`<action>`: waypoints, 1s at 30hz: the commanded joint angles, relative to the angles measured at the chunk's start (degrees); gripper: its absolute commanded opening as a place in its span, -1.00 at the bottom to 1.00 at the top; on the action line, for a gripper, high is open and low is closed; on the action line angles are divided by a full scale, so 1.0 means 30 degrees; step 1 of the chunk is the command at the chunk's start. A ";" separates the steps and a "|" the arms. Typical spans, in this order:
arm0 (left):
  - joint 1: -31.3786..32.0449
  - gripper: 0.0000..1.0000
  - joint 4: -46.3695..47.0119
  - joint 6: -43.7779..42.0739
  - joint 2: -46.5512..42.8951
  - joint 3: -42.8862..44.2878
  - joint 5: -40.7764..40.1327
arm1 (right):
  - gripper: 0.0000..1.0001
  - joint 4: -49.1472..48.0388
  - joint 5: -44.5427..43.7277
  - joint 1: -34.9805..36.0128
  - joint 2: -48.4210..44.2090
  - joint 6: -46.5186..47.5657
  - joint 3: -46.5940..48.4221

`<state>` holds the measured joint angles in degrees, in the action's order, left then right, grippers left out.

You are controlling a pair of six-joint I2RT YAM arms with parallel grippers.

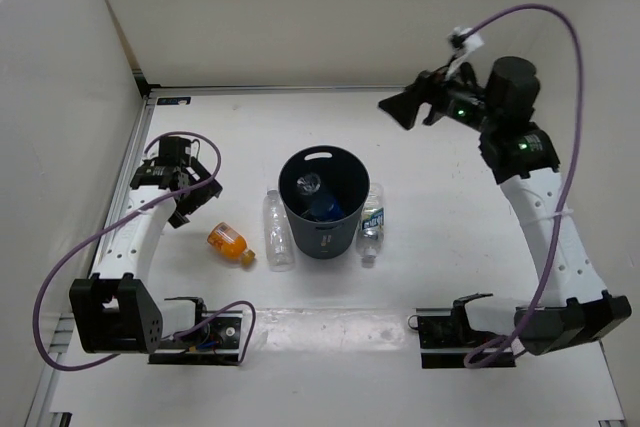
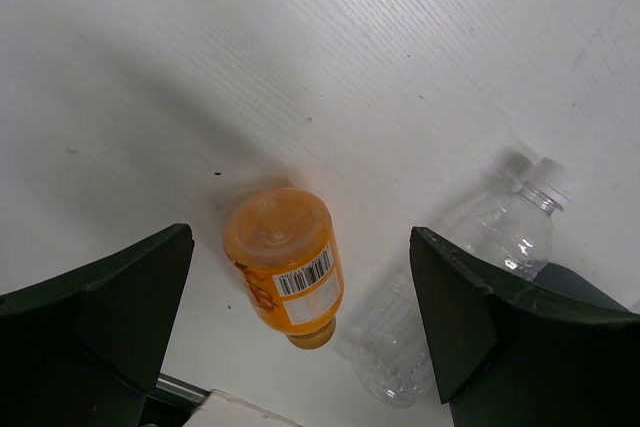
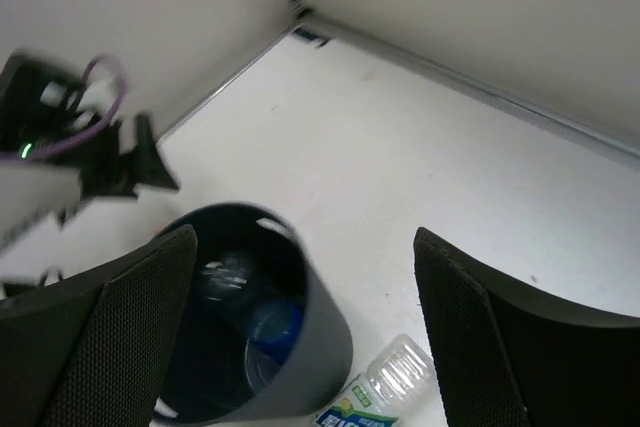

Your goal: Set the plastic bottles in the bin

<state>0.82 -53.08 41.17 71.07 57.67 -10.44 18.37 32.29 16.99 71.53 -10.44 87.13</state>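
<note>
The dark grey-blue bin (image 1: pixel 322 238) stands mid-table with a blue-labelled bottle (image 1: pixel 320 204) inside. The orange bottle (image 1: pixel 228 242) lies left of it. The long clear bottle (image 1: pixel 278 231) lies against the bin's left side, and the green-white labelled bottle (image 1: pixel 372 223) lies on its right. My left gripper (image 1: pixel 197 201) is open and empty, just above and behind the orange bottle (image 2: pixel 286 267), with the clear bottle (image 2: pixel 470 282) to its right. My right gripper (image 1: pixel 412 111) is open and empty, high to the right of the bin (image 3: pixel 335 347), looking down on the blue bottle (image 3: pixel 268 332) and the green-white labelled one (image 3: pixel 385 395).
White walls close the table on the left, back and right. A metal rail (image 1: pixel 145 137) runs along the left edge. The left arm (image 3: pixel 70 172) shows blurred in the right wrist view. Both arm bases stand at the near edge.
</note>
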 commanded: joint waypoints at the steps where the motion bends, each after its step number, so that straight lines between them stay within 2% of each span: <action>1: -0.0127 1.00 0.0086 0.0252 0.0012 0.0347 0.0374 | 0.81 0.0023 -0.1216 -0.2905 0.0004 -0.3751 -0.1178; 3: -0.0127 1.00 -0.0030 0.0310 0.0158 0.0260 0.0344 | 0.81 0.1342 -0.0981 -0.4917 0.0412 -0.3875 -0.2000; 6: -0.0127 1.00 0.0085 0.0281 0.0159 0.0143 0.0344 | 0.81 0.4037 -0.0862 -0.6242 0.0737 -0.2120 -0.3170; 9: -0.0127 1.00 0.0377 0.0282 0.0070 -0.0208 0.0724 | 0.81 0.5650 -0.0921 -0.6077 0.0855 0.1562 -0.4924; 16: -0.0098 1.00 0.0145 0.0018 0.0188 -0.0357 0.1282 | 0.81 0.4952 0.0134 -0.4322 0.1439 0.3272 -0.7859; 20: -0.0127 1.00 -0.0031 -0.0099 0.0246 -0.0385 0.1253 | 0.81 0.6032 0.0047 -0.3147 0.3280 0.4912 -0.7542; 22: -0.0127 1.00 -0.0002 -0.0070 0.0246 -0.0502 0.1311 | 0.81 0.7662 -0.0013 -0.2795 0.4863 0.5381 -0.6113; 23: -0.0127 1.00 -0.0031 -0.0041 0.0275 -0.0531 0.1311 | 0.81 0.8081 0.0016 -0.2532 0.6725 0.5470 -0.5641; 25: -0.0127 1.00 -0.0206 -0.0070 0.0276 -0.0590 0.1369 | 0.81 0.9773 -0.0188 -0.2267 0.7822 0.5500 -0.3974; 30: -0.0127 1.00 -0.0587 -0.0129 -0.0105 -0.0590 0.1253 | 0.81 1.0076 -0.0949 -0.1008 0.9290 0.5178 -0.3263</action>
<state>0.82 -53.95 41.32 72.34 56.55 -6.98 44.23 30.26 11.92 99.85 3.95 74.28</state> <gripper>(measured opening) 1.000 0.905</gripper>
